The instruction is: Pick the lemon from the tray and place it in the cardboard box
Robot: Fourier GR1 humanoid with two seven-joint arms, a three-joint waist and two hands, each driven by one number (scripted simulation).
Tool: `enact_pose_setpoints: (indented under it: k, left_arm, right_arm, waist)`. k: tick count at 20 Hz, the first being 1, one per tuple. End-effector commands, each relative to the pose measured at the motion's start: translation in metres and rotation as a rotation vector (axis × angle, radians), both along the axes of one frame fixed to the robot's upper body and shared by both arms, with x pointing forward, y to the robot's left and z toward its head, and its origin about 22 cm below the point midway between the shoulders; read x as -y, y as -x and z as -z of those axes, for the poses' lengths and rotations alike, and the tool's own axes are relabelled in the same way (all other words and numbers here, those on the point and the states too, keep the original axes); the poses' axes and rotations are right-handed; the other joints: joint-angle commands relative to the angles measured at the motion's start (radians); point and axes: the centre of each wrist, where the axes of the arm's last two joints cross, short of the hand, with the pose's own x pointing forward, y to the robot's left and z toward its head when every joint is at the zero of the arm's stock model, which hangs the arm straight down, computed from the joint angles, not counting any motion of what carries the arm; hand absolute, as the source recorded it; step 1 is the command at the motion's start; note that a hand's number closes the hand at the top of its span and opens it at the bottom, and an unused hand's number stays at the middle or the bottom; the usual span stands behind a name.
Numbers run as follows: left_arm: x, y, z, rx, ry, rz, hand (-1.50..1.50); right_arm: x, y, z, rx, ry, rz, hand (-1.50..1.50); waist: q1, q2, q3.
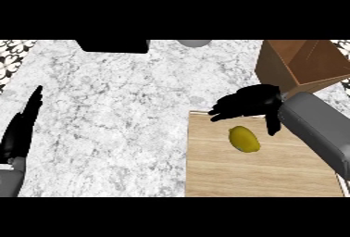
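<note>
We have one view, from the head, looking steeply down on the counter [103,129], forearms entering near.

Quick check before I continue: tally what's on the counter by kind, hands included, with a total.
Lemon: 1, lying on the tray
Wooden tray: 1
Cardboard box: 1
Hands: 2, right hand above the tray's far edge, left hand resting at the view's left edge
Dark object at the far edge: 1
Grey round object at the far edge: 1
Total: 7
</note>
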Motion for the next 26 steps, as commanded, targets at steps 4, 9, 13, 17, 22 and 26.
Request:
enact_pose_setpoints:
  k: [4,9,13,17,22,26]
  left_arm:
    - [0.006,0.005,0.009,-0.011,-0.006,-0.027,0.0]
    - [0.007,0.01,0.02,-0.007,-0.006,-0.027,0.0]
    - [-0.016,0.015,0.008,-0.002,-0.003,-0.028,0.0]
    - [-0.005,0.014,0.01,-0.013,0.006,-0.036,0.0]
    - [-0.025,0.012,-0.004,-0.008,-0.011,-0.032,0.0]
    - [-0.001,0.007,0.001,-0.012,-0.009,-0.027,0.0]
  right_arm:
    - [-0.008,-0.01,0.009,-0.097,0.002,-0.098,-1.5]
    - [-0.017,-0.007,0.015,-0.133,-0.005,-0.125,-1.5]
    - [-0.006,0.0,0.028,-0.186,-0.007,-0.153,-1.5]
    - [-0.019,0.006,0.015,-0.19,-0.059,-0.204,-1.5]
    - [-0.021,0.012,0.006,-0.151,-0.006,-0.206,-1.5]
    - [-0.018,0.025,0.034,-0.101,0.085,-0.178,-1.5]
  waist:
    - [-0.023,-0.006,-0.001]
    - [-0.028,-0.008,-0.001]
    - [-0.022,-0.007,-0.001]
    - [-0.032,-0.012,-0.001]
    - [-0.036,-0.012,-0.001]
    - [-0.033,-0.009,-0.001]
